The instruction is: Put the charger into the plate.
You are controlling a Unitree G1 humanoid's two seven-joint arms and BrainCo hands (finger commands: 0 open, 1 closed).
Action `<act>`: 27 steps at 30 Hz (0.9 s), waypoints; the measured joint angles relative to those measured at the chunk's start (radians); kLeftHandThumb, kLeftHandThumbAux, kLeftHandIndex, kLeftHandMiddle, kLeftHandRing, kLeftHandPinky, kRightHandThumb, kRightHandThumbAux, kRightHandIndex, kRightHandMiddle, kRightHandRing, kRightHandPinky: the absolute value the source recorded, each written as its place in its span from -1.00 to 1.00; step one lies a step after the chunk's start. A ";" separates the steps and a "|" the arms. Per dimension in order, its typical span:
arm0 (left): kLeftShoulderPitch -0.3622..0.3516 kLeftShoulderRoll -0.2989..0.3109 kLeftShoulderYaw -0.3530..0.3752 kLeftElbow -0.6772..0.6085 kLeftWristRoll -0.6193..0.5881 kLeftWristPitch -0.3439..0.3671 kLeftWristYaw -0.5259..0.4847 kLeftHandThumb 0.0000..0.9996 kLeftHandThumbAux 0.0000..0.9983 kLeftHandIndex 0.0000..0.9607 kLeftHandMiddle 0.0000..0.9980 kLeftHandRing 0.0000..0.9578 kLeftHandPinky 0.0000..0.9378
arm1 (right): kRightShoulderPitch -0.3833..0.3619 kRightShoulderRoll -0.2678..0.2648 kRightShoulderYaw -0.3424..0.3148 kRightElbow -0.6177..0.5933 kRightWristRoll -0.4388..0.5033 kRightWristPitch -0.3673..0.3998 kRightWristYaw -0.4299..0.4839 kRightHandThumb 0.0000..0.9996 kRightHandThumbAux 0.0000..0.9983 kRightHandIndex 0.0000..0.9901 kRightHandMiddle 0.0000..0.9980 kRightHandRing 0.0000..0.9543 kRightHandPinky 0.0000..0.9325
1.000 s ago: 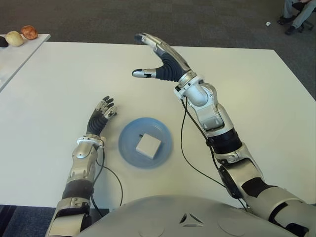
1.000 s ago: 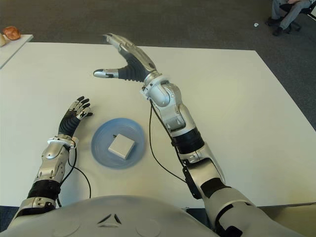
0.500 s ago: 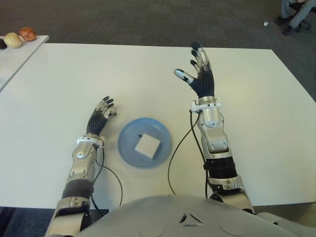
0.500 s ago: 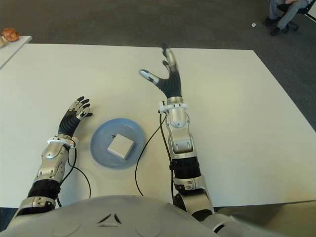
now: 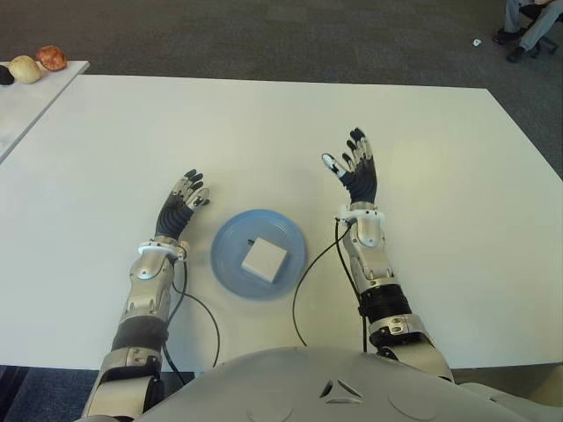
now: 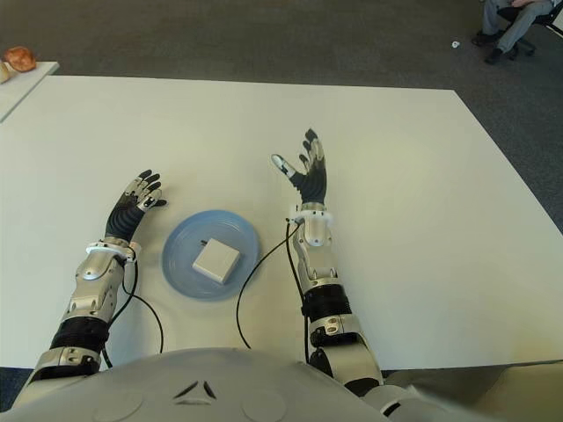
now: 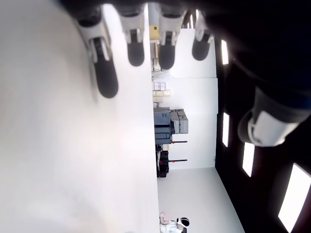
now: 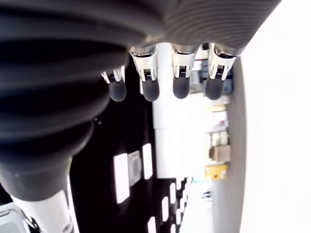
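Note:
The white square charger [image 5: 263, 258] lies inside the light blue plate [image 5: 230, 248] on the white table [image 5: 264, 123], close to my body. My right hand [image 5: 355, 170] shows to the right of the plate, fingers [image 8: 181, 77] spread and holding nothing. My left hand [image 5: 182, 203] shows to the left of the plate, fingers [image 7: 135, 46] stretched out and empty. Neither hand touches the charger or the plate.
A second white table [image 5: 26, 97] at the far left carries a few round fruit-like things [image 5: 51, 58]. A seated person's legs [image 5: 528, 22] show at the far right beyond the table. Black cables [image 5: 312, 268] run along both forearms.
My right arm has drawn back from the far middle of the table and come down to the right of the plate, hand still open. The left hand, plate and charger have not moved.

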 measured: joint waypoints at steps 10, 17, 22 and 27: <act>-0.003 0.000 0.001 0.010 0.001 0.000 0.009 -1.00 0.11 -1.00 -0.80 -0.82 -0.80 | 0.017 -0.001 0.000 0.274 0.001 -0.186 0.023 -1.00 0.51 -0.95 -0.91 -0.98 -0.98; -0.001 0.003 0.002 0.012 0.000 0.000 0.009 -1.00 0.10 -1.00 -0.80 -0.81 -0.79 | -0.005 0.000 0.000 0.348 0.008 -0.239 0.061 -1.00 0.46 -0.97 -0.91 -0.99 -0.99; -0.001 0.003 0.001 0.012 0.000 0.000 0.009 -1.00 0.10 -1.00 -0.80 -0.82 -0.80 | -0.027 0.000 0.001 0.376 0.009 -0.237 0.080 -1.00 0.38 -0.98 -0.92 -1.00 -1.00; -0.001 0.002 0.001 0.012 0.000 0.000 0.009 -1.00 0.10 -1.00 -0.80 -0.81 -0.79 | -0.039 0.000 0.010 0.387 -0.004 -0.224 0.085 -1.00 0.29 -0.99 -0.93 -1.00 -1.00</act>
